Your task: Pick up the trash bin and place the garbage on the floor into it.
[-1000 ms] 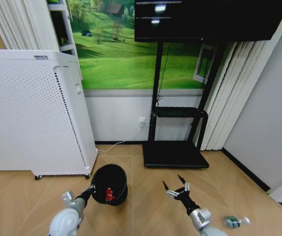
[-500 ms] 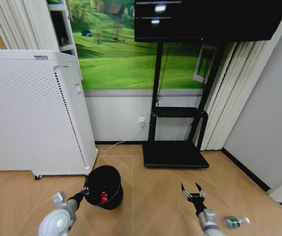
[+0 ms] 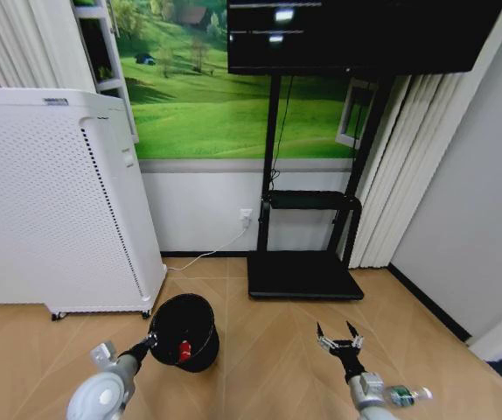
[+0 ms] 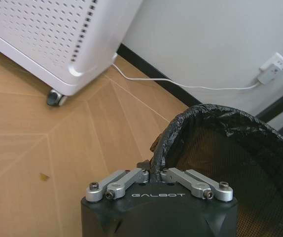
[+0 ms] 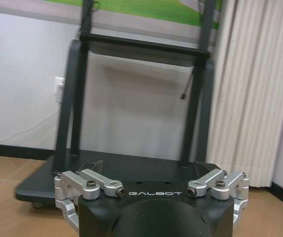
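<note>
The trash bin (image 3: 185,322), a small black mesh basket with a liner, hangs just above the wood floor at the lower left of the head view. My left gripper (image 3: 149,343) is shut on its near rim. In the left wrist view the left gripper (image 4: 154,171) pinches the bin's rim (image 4: 215,112). A red piece of garbage (image 3: 184,352) lies inside the bin. A clear bottle with a green label (image 3: 406,395) lies on the floor at the lower right. My right gripper (image 3: 339,337) hovers open just left of it, and the right gripper (image 5: 147,170) is empty.
A tall white perforated cabinet on castors (image 3: 59,201) stands left of the bin. The black TV stand's base (image 3: 303,278) sits against the far wall, with a white cord (image 3: 212,255) beside it. A grey wall (image 3: 470,219) closes the right side.
The left arm has carried the bin left and nearer. The right gripper has drawn back toward the bottle. The whole head view has since shifted, so the camera turned slightly.
</note>
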Tool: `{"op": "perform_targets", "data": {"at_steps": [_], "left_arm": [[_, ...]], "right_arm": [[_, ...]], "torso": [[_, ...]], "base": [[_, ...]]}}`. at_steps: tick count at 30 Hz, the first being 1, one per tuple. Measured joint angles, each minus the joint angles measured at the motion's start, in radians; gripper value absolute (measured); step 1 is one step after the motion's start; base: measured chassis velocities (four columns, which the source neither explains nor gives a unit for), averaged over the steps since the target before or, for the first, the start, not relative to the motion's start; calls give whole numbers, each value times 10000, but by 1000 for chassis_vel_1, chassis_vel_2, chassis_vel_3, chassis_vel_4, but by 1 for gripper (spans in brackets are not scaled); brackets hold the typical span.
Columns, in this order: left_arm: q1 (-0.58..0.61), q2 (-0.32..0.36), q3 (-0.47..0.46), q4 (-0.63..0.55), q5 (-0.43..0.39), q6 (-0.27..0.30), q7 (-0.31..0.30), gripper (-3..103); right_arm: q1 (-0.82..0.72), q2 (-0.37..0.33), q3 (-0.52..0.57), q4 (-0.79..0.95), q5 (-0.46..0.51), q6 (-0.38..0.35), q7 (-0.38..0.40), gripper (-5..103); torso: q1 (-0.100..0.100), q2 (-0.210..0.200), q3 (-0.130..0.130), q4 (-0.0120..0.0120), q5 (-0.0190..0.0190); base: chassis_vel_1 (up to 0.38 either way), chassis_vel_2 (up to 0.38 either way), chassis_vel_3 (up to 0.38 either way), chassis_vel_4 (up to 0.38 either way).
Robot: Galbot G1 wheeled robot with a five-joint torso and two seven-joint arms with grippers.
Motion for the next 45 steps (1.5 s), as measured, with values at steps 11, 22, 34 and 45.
{"op": "perform_targets", "data": {"at_steps": [11,22,34,45], "left_arm": [[-10,-47,2,84,21,-33,112,4],[4,-172,52,116,178,-69,200,4],[43,-482,87,232,574,-248,560,4],[122,-644,-46,296,889,-422,949,4]], "right_arm": [[-512,136,813,-1430,70,812,177,100],[-702,157,611,-2045,-510,-161,-84,100],[490,222,251,-4027,7,-1903,1268,97],[619,566,-268,-3815,1464,-2941,2911,93]], "torso": [[0,0,0,-3,3],[0,-1,0,3,1],[0,0,0,1,2],[-1,0,0,0,2]], "base": [[-250,-254,253,256],[-30,-48,54,33],[18,13,-13,-16],[0,0,0,0]]}}
